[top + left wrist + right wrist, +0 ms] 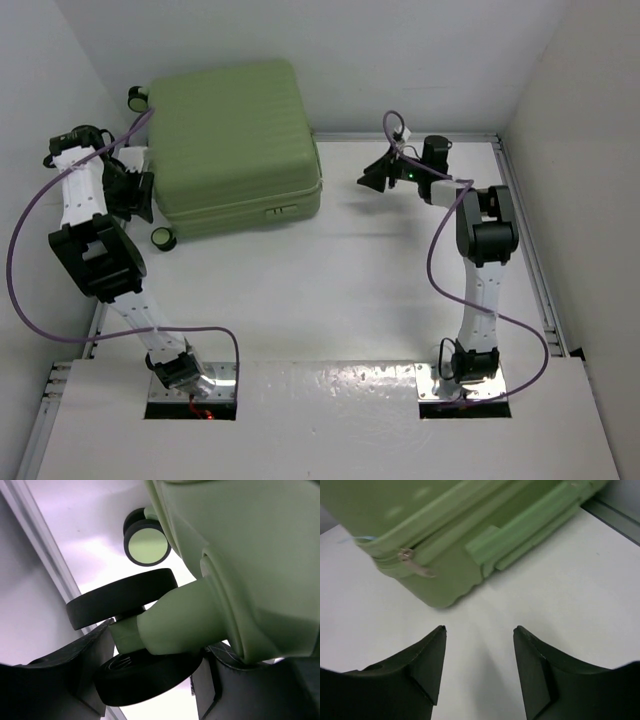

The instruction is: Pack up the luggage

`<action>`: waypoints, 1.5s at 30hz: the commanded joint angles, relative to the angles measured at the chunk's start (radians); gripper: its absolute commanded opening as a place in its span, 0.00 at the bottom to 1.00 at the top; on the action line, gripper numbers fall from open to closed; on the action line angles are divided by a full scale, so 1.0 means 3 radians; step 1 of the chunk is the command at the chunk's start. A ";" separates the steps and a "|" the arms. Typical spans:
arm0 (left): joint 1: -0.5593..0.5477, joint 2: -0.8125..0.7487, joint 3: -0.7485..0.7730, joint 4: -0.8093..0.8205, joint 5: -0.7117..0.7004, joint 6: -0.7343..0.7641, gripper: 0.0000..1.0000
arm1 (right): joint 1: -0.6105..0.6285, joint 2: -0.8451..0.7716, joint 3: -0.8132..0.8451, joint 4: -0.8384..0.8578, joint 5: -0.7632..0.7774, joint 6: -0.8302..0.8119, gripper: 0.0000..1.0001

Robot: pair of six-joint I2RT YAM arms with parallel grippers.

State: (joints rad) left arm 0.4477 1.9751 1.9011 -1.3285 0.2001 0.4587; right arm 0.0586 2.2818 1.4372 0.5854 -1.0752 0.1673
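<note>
I have my left end effector (157, 675) gripping a wheel (145, 682) of the shut suitcase (235, 140) in the far-left corner of the counter (330, 290). My right end effector (479, 665) is open.

The luggage (235, 145), upper left of the overhead view, has a ribbed hard-plastic shell with a satin sheen, and its zipper pull (414, 566) looks like silvery metal. The wheel (150, 677) is matt black and rubbery-looking; the white counter (330, 290) is smooth and faintly glossy, the right gripper (479, 647) matt black plastic.
</note>
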 commanded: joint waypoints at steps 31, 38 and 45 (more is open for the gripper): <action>-0.0204 0.0590 -0.0349 0.2030 -0.0176 -0.0430 0.00 | 0.0853 0.0141 0.0778 -0.0489 0.0209 -0.0527 0.51; -0.0204 0.0590 -0.0380 0.2030 -0.0145 -0.0430 0.00 | 0.0914 0.0110 0.0661 -0.0398 0.0601 -0.0808 0.31; -0.0173 0.0590 -0.0411 0.2061 -0.0079 -0.0491 0.00 | 0.1011 0.0064 0.0067 0.0492 0.1344 -0.0859 0.28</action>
State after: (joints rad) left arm 0.4812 1.9598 1.8576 -1.1332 0.1905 0.4698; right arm 0.3279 2.2658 1.5032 0.5732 -0.9817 0.0006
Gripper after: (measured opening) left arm 0.588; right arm 0.285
